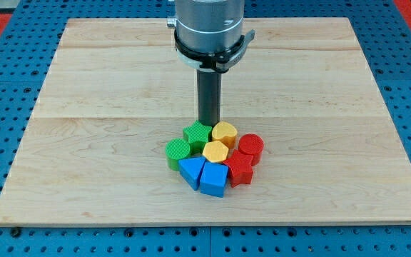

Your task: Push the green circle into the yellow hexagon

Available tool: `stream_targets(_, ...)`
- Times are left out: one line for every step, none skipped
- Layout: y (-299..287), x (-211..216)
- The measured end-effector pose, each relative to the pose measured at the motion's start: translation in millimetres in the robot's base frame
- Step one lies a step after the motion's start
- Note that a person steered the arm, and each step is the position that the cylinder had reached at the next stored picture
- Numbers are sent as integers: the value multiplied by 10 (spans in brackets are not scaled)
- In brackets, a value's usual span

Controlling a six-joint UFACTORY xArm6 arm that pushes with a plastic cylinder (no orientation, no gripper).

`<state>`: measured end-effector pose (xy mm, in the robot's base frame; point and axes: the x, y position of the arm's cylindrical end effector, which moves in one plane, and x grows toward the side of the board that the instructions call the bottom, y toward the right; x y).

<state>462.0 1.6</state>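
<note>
A pale wooden board with visible grain and seams lies on a blue perforated surface. Near its front centre the blocks sit in one tight cluster, all with finely ribbed, printed-looking sides. The green circle is at the cluster's left edge, touching a green star-like block behind it and a blue triangle in front. The yellow hexagon lies in the middle, to the right of the green circle, with a yellow heart just beyond it. A blue block sits at the front; a red circle and a red block close the right side.

The arm hangs straight down, a grey metal cylinder carrying the dark rod. My tip rests at the far edge of the cluster, between the green star and yellow heart, behind and right of the green circle. It is a plain rod with nothing to spread or pinch.
</note>
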Motion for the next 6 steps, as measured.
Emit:
stream_targets(16,0)
stream_targets(16,-4)
stream_targets(-503,-4)
stream_targets(-1108,54)
stream_targets(-866,729)
stream_targets(-282,976)
